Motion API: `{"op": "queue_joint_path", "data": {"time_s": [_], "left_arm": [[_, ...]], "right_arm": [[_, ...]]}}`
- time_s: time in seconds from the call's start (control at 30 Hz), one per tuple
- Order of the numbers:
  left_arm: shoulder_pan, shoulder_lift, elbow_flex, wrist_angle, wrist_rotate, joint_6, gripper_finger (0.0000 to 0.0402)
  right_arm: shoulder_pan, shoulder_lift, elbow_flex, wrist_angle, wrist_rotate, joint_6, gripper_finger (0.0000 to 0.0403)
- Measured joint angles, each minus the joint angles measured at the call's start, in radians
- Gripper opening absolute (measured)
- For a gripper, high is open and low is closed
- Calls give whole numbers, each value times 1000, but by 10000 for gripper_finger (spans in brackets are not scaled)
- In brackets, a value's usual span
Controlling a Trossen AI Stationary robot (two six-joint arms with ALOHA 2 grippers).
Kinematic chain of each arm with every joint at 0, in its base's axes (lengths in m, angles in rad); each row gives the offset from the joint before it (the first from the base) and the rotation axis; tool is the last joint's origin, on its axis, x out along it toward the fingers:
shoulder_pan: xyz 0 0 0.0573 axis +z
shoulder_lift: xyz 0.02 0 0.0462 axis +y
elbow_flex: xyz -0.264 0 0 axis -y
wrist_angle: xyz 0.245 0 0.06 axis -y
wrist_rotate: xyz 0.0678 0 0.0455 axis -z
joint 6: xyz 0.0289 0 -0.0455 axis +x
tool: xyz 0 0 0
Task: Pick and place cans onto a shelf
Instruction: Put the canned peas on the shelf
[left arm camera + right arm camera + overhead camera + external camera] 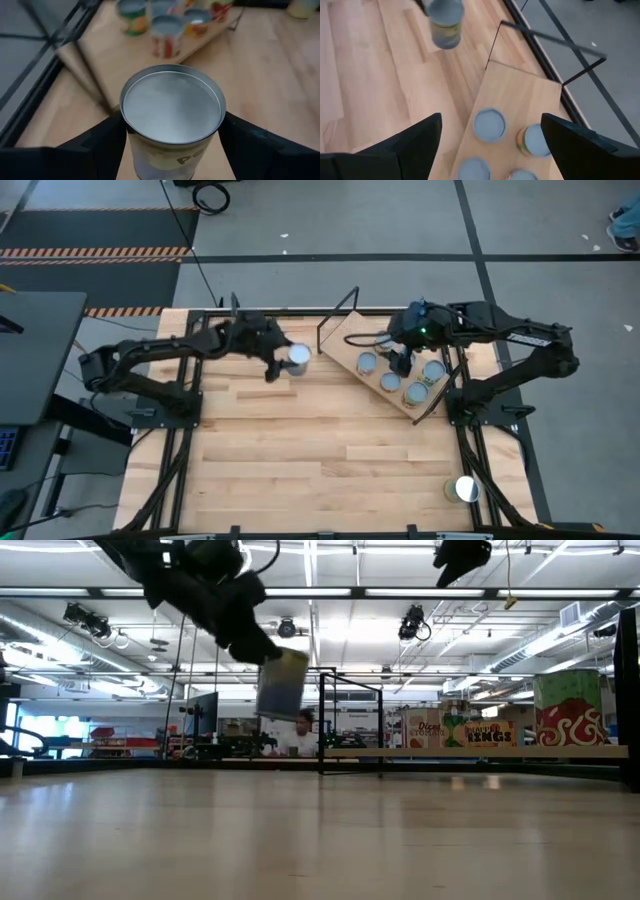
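Note:
My left gripper [288, 361] is shut on a tin can [172, 115] with a silvery top and a pale yellow label, held well above the tabletop [282, 683] at the far left-centre. The shelf [350, 345], a light wooden board on a black wire frame, lies slantwise at the far right and bears several cans [389, 383] standing on their bases. My right gripper [400, 360] hovers open above the shelf's cans [489, 125], touching none. My left gripper pinches the can's side wall [131, 142] just below the top rim, one finger [107, 142] on each side. The fingers come slanting down from the table's left. The can is lifted clear of the table, roughly upright with a slight tilt, top up.
One more can [465, 488] stands alone near the table's near right corner. The shelf's black wire frame [338, 315] rises at its far end. Black rails run along the table's left and right sides. Bare wood [320, 460] spreads across the middle and near part.

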Motion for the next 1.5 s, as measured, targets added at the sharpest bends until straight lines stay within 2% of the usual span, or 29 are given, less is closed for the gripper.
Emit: {"op": "queue_joint_path", "data": {"time_s": [0.13, 0.23, 0.47, 0.57, 0.77, 0.83, 0.93, 1.1, 1.3, 1.5], "left_arm": [[-124, 31, -1, 128, -140, -38, 288], [-172, 77, -1, 277, -222, -53, 288], [-164, 264, 28, 546, -324, -149, 288], [-159, 350, 104, 543, -346, -150, 288], [-155, 495, 287, 391, -454, -209, 288], [-154, 529, 322, 388, -477, -235, 288], [-154, 555, 339, 391, -516, -269, 288], [-148, 578, 328, 451, -517, -327, 288], [-149, 578, 329, 446, -519, -332, 289], [-152, 578, 329, 444, -519, -337, 312]], "right_arm": [[26, -51, -73, 43, 0, 25, 348], [43, -71, -113, 65, 0, 29, 348], [76, -86, -173, 105, -12, 28, 348], [82, -86, -189, 118, -14, 26, 348], [82, -86, -211, 140, -26, 20, 348], [82, -86, -211, 142, -26, 20, 348], [82, -86, -211, 142, -26, 19, 348], [82, -86, -211, 142, -26, 17, 348], [82, -86, -211, 142, -27, 17, 348], [82, -86, -211, 141, -27, 17, 348]]}}
